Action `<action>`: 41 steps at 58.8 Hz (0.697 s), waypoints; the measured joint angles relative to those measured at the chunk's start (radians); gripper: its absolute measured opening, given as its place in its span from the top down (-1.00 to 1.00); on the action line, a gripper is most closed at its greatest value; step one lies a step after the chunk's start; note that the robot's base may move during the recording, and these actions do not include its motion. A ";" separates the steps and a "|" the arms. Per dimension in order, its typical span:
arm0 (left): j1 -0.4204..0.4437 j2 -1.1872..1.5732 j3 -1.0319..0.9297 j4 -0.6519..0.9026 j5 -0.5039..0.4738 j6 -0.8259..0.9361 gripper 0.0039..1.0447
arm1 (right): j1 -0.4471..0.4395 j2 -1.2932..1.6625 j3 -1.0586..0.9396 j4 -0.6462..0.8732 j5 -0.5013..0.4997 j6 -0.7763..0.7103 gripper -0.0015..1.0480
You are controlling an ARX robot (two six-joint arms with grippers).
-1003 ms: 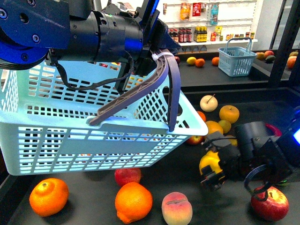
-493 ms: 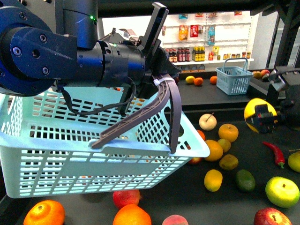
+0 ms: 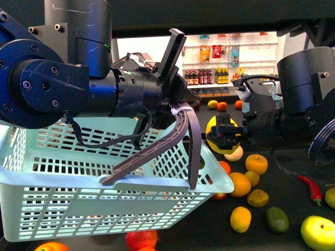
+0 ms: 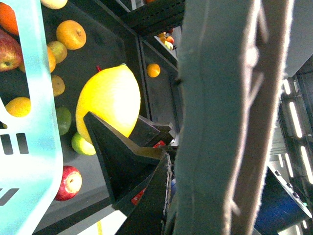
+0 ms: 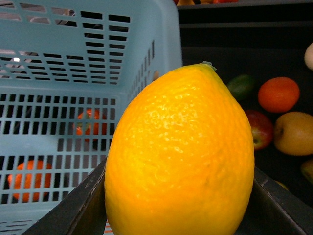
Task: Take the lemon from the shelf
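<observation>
Clearly the right pincer (image 3: 224,137) is clamped on the lemon (image 3: 218,121), holding it in the air above the fruit-strewn shelf (image 3: 293,201), just beside the rim of the pale blue basket (image 3: 78,193). That basket hangs by its grey handle (image 3: 180,128) from the left pincer (image 3: 175,91); those jaws are clamped on the handle

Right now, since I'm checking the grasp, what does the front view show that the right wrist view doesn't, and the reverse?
Front only: the left arm, a grey handle hanging from it, a red chili and lit shop shelves.
Right wrist only: the lemon with its pitted skin close up, flanked by the dark fingers.
Both: the lemon in the right gripper, the pale blue basket and loose fruit on the shelf.
</observation>
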 joint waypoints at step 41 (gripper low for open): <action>0.000 0.000 0.000 0.000 0.002 0.002 0.88 | 0.070 0.019 -0.042 0.048 -0.010 0.080 -0.85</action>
